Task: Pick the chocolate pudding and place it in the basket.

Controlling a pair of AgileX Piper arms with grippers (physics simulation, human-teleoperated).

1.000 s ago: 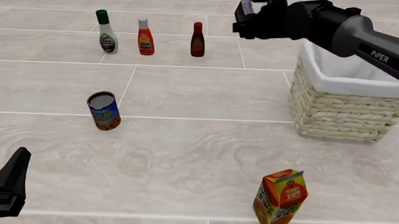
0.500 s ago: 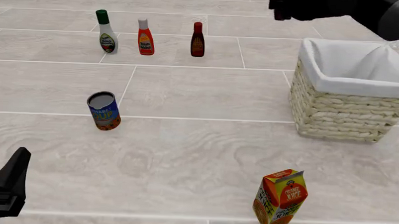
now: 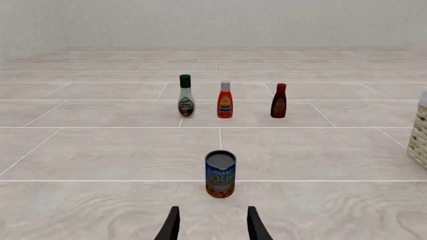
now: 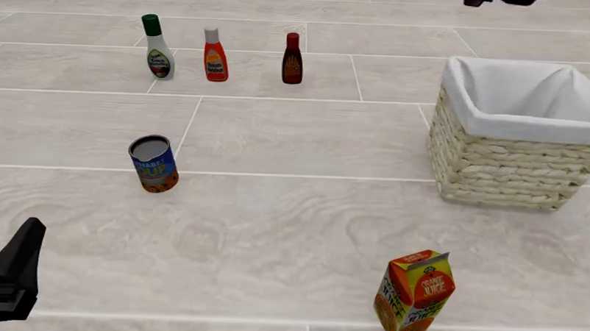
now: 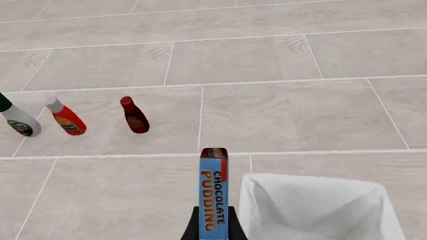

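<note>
While the front view shows only a dark scrap of the right arm at its top edge, above the basket (image 4: 516, 155), the right wrist view shows what is carried: the chocolate pudding (image 5: 213, 192) is clamped between the narrow jaws of the right gripper (image 5: 213, 227), held in the air over the floor just beside a corner of the basket's white lining (image 5: 313, 210). The box is seen edge-on, its long axis running straight out along the fingers, with the lettering read lengthwise along the blue face. Beyond it three bottles are seen: a white dressing bottle (image 5: 19, 121), an orange sauce bottle (image 5: 67, 120) and a dark sauce bottle (image 5: 135, 116). In the left wrist view the left gripper (image 3: 212, 227) is seen low, its fingers parted with nothing between them, facing the soup can (image 3: 220, 174). The orange juice carton (image 4: 414, 293) is shown only by the front view.
</note>
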